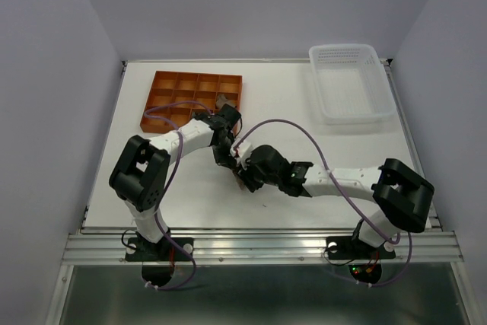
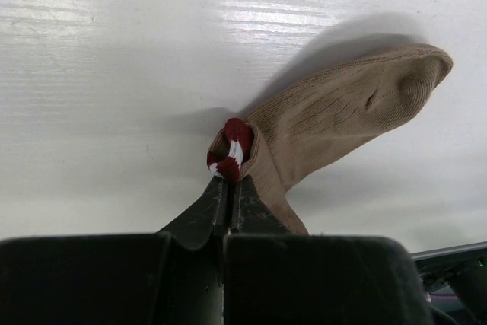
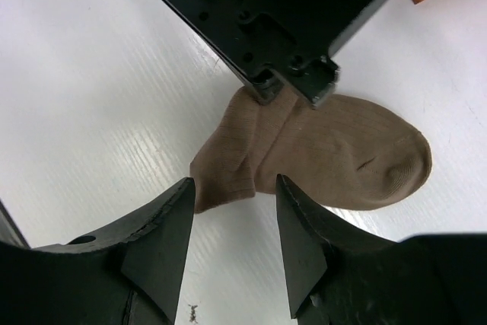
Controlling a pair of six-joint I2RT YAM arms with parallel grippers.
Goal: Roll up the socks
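My left jaws clench the striped cuff [image 2: 230, 154] of the tan sock [image 2: 342, 112], right jaws released nearby; that thin pinch could slip if tugged.

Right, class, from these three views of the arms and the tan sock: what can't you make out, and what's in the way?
Left wrist view: the tan sock loses its cuff behind the left gripper, shut on it.
Right wrist view: the left gripper's body covers the sock's top edge.
Top view: it and the right gripper hide nearly all the sock; a greyish thing in the orange tray is too small to identify.
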